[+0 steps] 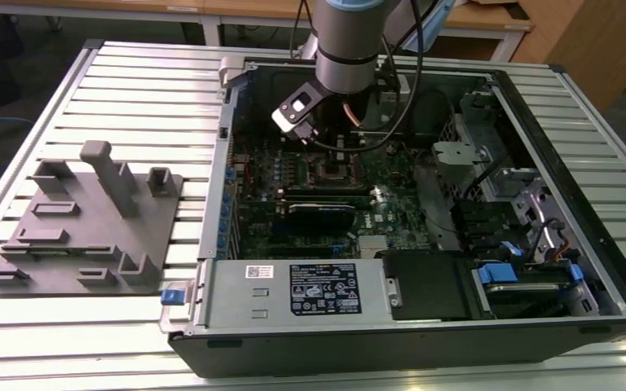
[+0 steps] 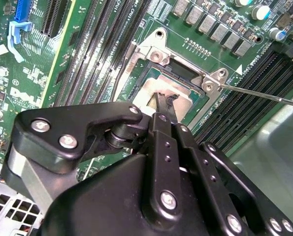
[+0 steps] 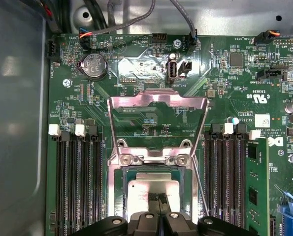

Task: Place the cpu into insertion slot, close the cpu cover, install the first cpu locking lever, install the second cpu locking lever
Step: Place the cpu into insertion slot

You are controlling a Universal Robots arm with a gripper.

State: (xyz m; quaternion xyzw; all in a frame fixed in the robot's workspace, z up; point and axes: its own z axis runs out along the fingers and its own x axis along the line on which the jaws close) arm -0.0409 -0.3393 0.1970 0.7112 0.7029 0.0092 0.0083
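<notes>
In the exterior view, a big open computer case on a slatted metal surface. Beside it, on the exterior view's left, a grey plastic tray with bumps and posts. Down inside the case, the arm, with the end effector low over the green board. On the grey metal box at the near side, a dark label with small print, not read out here.

In the second wrist view, two black fingers pinched close together, holding nothing. Right under the tips, the cpu, silver top up, lying flat. Touching the chip or just above it? Hard to say from this angle. Off to one side, a thin wire locking lever, loose and sticking out over the long black memory slots.

In the first wrist view, the cpu down inside the insertion slot, square with the rim. So step one done, by the look of it. Just beside the slot, the cpu cover, flipped back and wide open, with green board plain to see through the window. Not yet shut. No lever hooked down either, so three steps left. Lots of tiny white writing on the board, plus a round battery; no names spelled out here.
</notes>
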